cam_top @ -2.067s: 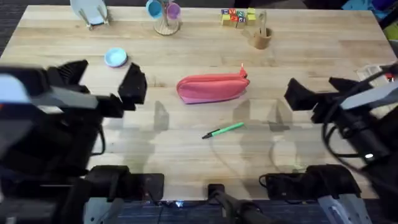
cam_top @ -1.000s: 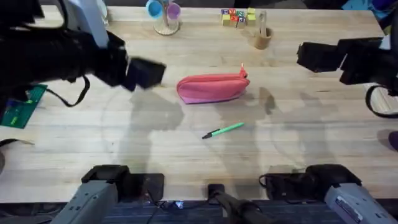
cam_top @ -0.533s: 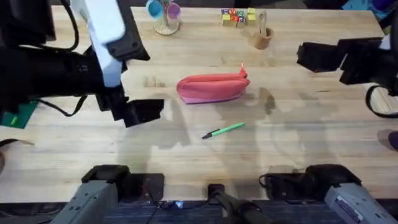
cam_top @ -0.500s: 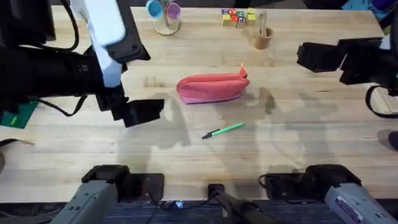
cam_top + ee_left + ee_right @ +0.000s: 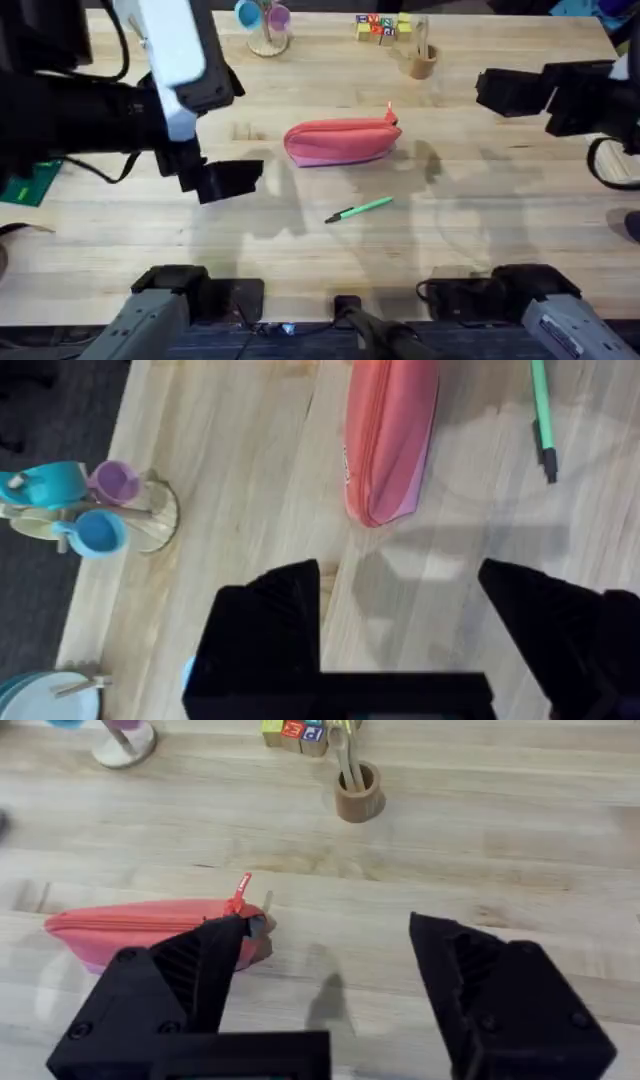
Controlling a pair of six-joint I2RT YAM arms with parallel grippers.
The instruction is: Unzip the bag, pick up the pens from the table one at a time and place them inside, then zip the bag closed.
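The pink-red bag [image 5: 340,140] lies zipped at the table's [image 5: 330,250] middle, its pull tab [image 5: 390,112] sticking up at its right end. A slim green pen [image 5: 360,209] with a dark tip rests just in front of it. My left gripper [image 5: 232,180] hovers open to the left of the bag; the left wrist view shows the bag [image 5: 388,440] and pen [image 5: 542,412] beyond my spread fingers [image 5: 265,630]. My right gripper [image 5: 500,92] is open, raised to the right of the bag; the right wrist view shows the bag [image 5: 150,928] and its tab [image 5: 240,892].
A mug tree with blue and purple cups [image 5: 264,22], letter blocks [image 5: 382,26] and a wooden cup [image 5: 420,60] stand along the far edge. A white rack [image 5: 145,30] sits at the far left.
The left arm swung in from the far left and moved level toward the right, stopping left of the bag. The right gripper rose a little, then held still. Bag and pen are unmoved.
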